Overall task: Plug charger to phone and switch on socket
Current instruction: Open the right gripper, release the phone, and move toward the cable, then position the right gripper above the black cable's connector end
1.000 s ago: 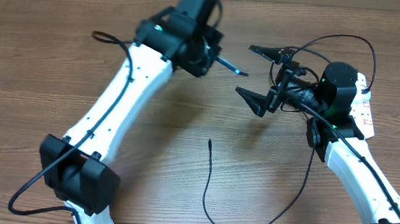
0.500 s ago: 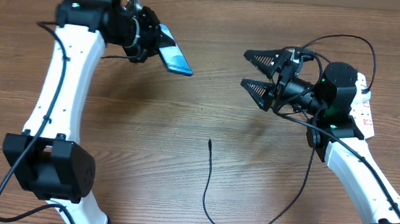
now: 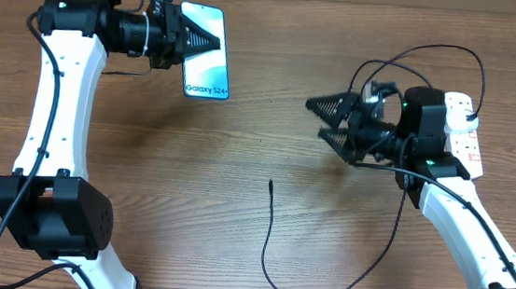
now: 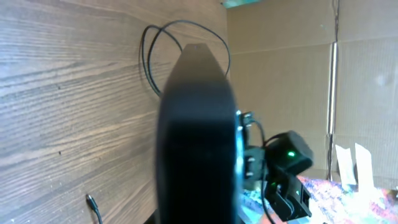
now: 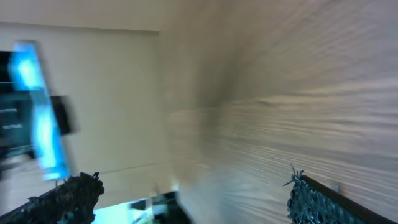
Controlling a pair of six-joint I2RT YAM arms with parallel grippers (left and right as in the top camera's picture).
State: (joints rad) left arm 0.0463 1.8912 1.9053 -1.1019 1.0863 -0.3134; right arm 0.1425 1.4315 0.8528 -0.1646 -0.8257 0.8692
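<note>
Nearest you, the charger [image 3: 268,248] lies loose on the table [image 3: 191,157]. Its thin black cable curves up from the near edge. The small connector tip [image 3: 271,182] sits free near mid-table, with neither gripper touching it. You can also see that tip low in the left wrist view [image 4: 93,202].

Further out on your right, the right gripper [image 3: 317,120] hangs above the wood and points toward the table's middle. Its jaws are spread wide and empty. In the right wrist view both fingers [image 5: 62,193] stand far apart at the frame's lower corners, with blurred wood grain, the cardboard wall and part of the other arm between them. The gripper touches nothing.

Just behind that arm, the socket [image 3: 462,134] lies at the right edge of the table. It is a white strip with red markings, partly covered by the arm. Whether its switch is on cannot be read.

Farthest from you, at the far left, the left gripper [image 3: 218,40] is clenched on the phone [image 3: 206,51]. It grips in from the phone's left long edge near the middle. The screen faces up, light blue-teal, with the "Galaxy S24+" text at the near short edge. The left wrist view shows the phone [image 4: 198,137] edge-on as a dark blurred slab, with the table well below it. The phone and the connector tip are well apart.
</note>
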